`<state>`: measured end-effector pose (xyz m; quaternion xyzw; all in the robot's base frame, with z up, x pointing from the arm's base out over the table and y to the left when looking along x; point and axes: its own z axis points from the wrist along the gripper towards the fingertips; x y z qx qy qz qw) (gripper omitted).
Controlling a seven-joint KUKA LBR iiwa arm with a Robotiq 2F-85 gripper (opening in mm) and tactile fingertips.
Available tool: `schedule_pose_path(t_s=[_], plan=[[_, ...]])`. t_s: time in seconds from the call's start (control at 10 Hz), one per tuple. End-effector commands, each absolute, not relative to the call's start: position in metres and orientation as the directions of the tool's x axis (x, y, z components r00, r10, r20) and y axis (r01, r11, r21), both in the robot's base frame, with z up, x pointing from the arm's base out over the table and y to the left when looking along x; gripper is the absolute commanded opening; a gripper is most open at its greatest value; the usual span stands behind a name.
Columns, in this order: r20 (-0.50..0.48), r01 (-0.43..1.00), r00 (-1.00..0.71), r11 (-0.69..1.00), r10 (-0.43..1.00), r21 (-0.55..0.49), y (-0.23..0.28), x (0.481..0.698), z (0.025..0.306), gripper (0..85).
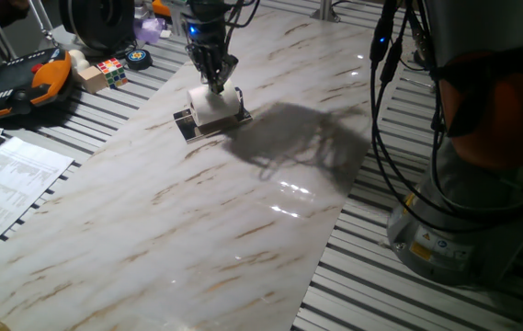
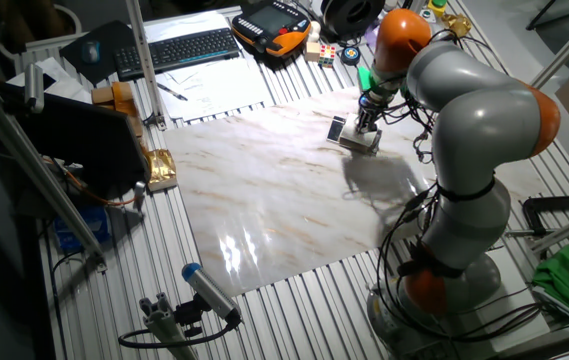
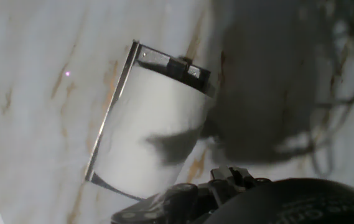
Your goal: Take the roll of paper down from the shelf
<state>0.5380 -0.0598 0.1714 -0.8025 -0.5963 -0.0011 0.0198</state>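
Marble-patterned counter [image 1: 197,230] laid over a slatted aluminium bench, with clutter along the far edge. The roll of paper [image 1: 215,106] lies on its side on the shelf [image 1: 186,124], a low holder with a flat, shiny plate, near the far end of the counter; in the hand view the plate's silver edge runs along the roll's left flank. My pincer [image 1: 216,85] stands directly over the roll with its tips at the roll's top surface. Whether the tips are spread, merely touching, or already pinching the paper I cannot tell: no view resolves them.

Step in hand, as I judge it: the approach and grasp. The roll is not yet off the shelf.

The next move calls for a firm pinch across the soft roll, then a straight lift high enough to clear the holder before I carry it sideways to bare counter.

Beyond the counter's far edge lie a black-and-orange case [image 1: 22,83], a colour puzzle cube [image 1: 111,70] and printed sheets [image 1: 8,184], well apart from the work.
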Motion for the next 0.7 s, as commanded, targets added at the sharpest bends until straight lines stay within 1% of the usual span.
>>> schedule_pose_path(t_s=[0.0,0.1,0.6], plan=[[0.023,0.949,0.316,-0.316,0.948,0.002,-0.062,0.539,0.172,0.7],[0.032,0.939,0.340,-0.341,0.940,0.033,-0.064,0.540,0.173,0.7],[0.040,0.927,0.368,-0.370,0.929,0.059,-0.083,0.556,0.171,0.7]])
